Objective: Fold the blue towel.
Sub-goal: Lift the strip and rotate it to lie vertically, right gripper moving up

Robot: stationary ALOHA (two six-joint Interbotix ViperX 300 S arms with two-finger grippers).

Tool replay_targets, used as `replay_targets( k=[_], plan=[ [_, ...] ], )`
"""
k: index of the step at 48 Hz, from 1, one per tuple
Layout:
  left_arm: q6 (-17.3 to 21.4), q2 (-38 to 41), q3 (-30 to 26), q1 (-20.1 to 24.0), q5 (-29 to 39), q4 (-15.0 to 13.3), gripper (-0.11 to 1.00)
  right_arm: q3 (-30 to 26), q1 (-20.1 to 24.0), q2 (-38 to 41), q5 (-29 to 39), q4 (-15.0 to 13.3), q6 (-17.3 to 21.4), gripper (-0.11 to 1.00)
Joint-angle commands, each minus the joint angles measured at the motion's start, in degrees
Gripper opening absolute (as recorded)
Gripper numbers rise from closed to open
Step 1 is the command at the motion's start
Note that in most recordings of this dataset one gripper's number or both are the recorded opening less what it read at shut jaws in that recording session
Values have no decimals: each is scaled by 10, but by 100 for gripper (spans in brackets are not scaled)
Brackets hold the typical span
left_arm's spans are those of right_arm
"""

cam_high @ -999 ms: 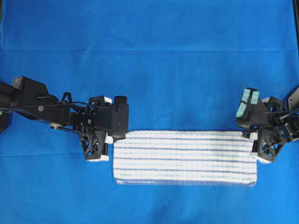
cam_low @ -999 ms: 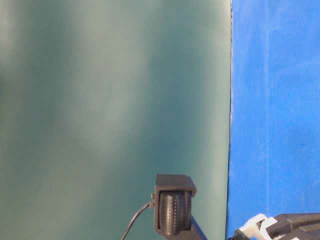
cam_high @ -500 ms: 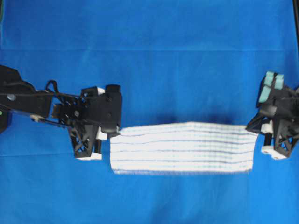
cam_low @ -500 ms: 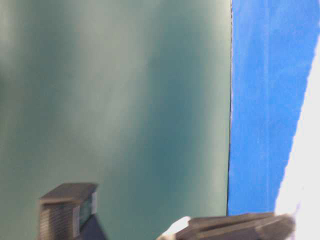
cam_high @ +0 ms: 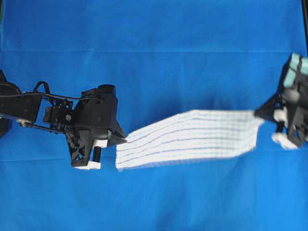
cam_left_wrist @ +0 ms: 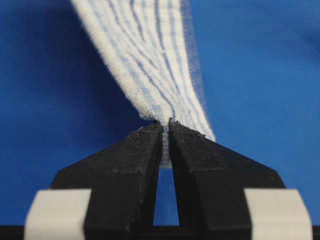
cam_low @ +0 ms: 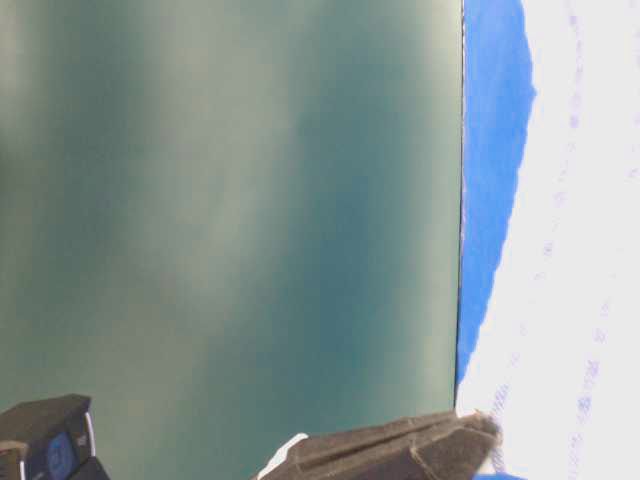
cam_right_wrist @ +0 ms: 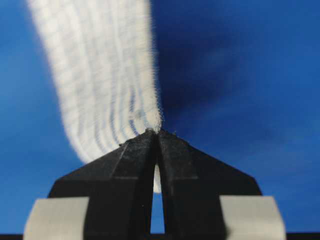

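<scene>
The blue towel [cam_high: 192, 137], white with thin blue stripes, hangs stretched between my two grippers above the table, and its left end is lower in the overhead view. My left gripper [cam_high: 122, 140] is shut on the towel's left corner. In the left wrist view the cloth [cam_left_wrist: 145, 60] is pinched at the tips of the left gripper [cam_left_wrist: 165, 125]. My right gripper [cam_high: 260, 114] is shut on the right corner. The right wrist view shows the towel [cam_right_wrist: 100, 75] running away from the closed tips of the right gripper [cam_right_wrist: 156, 132]. In the table-level view the towel [cam_low: 570, 250] fills the right side.
A plain blue cover [cam_high: 154, 48] lies over the whole table, with a faint crease across the far part. The right arm sits close to the table's right edge [cam_high: 306, 29]. A green wall [cam_low: 220, 200] fills the left of the table-level view.
The towel lay flat and folded on the table a second ago. Both grippers have lifted it by its corners, and the right arm has moved right and towards the far side.
</scene>
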Motion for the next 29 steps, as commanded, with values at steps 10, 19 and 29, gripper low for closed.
replay_targets(
  k=[10,19,29],
  plan=[
    [-8,40,-75,-28,-42,0,3,-42,-155,25,0,-67,-6,2],
    [-8,100,-135,-31,-46,0,3,-68,-225,61,-17,-105,-10,2],
    [-5,163,-214,-36,-56,0,3,-100,-265,112,-55,-148,-11,2]
  ],
)
